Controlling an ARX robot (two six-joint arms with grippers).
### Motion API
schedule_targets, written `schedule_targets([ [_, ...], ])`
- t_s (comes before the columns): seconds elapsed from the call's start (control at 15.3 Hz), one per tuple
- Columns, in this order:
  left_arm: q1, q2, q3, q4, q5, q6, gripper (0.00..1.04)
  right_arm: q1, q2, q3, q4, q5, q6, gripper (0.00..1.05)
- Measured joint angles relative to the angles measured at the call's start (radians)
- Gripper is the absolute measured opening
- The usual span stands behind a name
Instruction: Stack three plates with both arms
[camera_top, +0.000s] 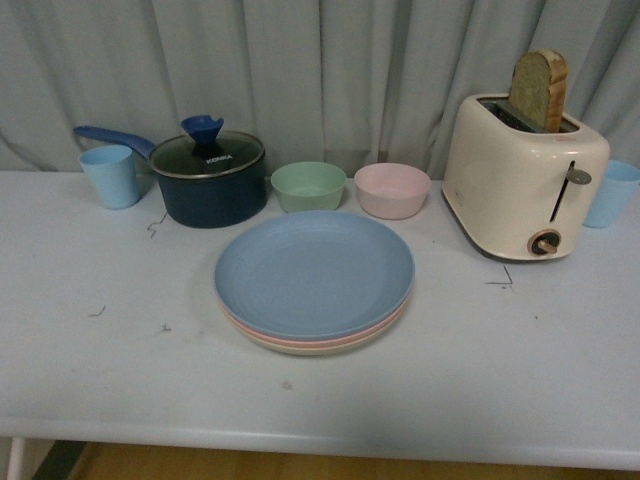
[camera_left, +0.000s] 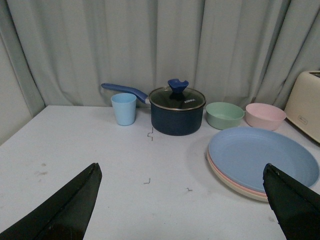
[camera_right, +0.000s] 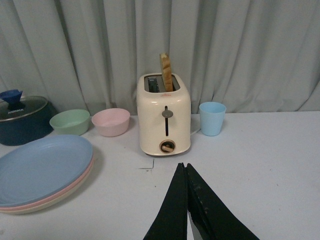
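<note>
1. The blue plate (camera_top: 314, 270) lies on the pink plate (camera_top: 300, 340), and that on the beige plate (camera_top: 320, 350), mid-desk (camera_top: 100, 380), near the bowls — stacking looks done.
2. My left gripper (camera_left: 182, 200) is spread wide and empty; my right gripper (camera_right: 186, 200) is pressed closed, holding nothing.
3. Best finish — keep both back, clear of the rims, so nothing slides.

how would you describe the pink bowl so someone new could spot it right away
Start at the cream toaster with bread sticking out, at the right of the white table. The pink bowl sits just left of it, behind the stacked plates. Its twin beside it, the green bowl, differs only in colour.
</note>
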Motion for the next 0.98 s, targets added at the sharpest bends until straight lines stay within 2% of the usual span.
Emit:
schedule_targets([
  [0.33, 0.000, 0.000, 0.000, 0.000, 0.000, 0.000, 0.98, 0.000, -0.097, 0.000, -0.103, 0.000, 0.000, 0.02],
  [0.39, 0.000, 0.000, 0.000, 0.000, 0.000, 0.000, 0.98, 0.000, -0.206, 0.000, -0.258, -0.001, 0.000, 0.02],
  [0.98, 0.000, 0.000, 0.000, 0.000, 0.000, 0.000, 0.98, 0.000, -0.251, 0.000, -0.258, 0.000, 0.000, 0.02],
])
